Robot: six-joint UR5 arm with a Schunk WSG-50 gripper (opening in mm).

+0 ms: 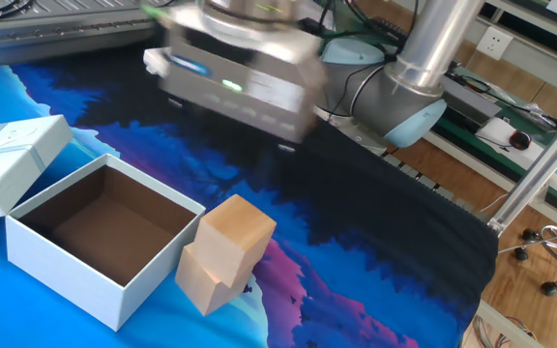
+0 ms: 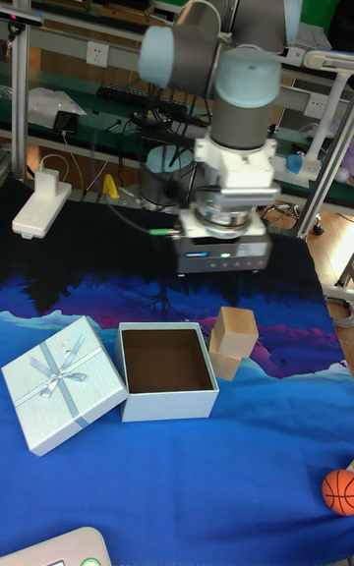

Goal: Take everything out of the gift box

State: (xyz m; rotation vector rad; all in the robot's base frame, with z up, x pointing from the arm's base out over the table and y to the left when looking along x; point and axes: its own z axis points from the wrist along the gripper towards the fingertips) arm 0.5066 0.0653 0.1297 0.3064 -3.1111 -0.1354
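Observation:
The gift box (image 1: 75,275) (image 2: 169,401) stands open at the left, and its brown inside shows nothing in it. Its lid (image 1: 8,159) (image 2: 64,384) with a pale bow lies just left of it. Two light-wood blocks rest outside against the box's right wall. The tanner block (image 1: 238,230) (image 2: 234,330) sits tilted on top of the paler block (image 1: 201,280) (image 2: 226,366). My gripper (image 1: 249,121) (image 2: 220,273) hangs well above the blocks, motion-blurred in the fixed view. It is open, holding nothing and touching nothing.
An orange ball (image 2: 339,490) lies at the front right of the cloth. A white power adapter (image 2: 41,207) sits at the back left. The table edge (image 1: 486,251) drops off at the right, beside a metal frame post (image 1: 540,164).

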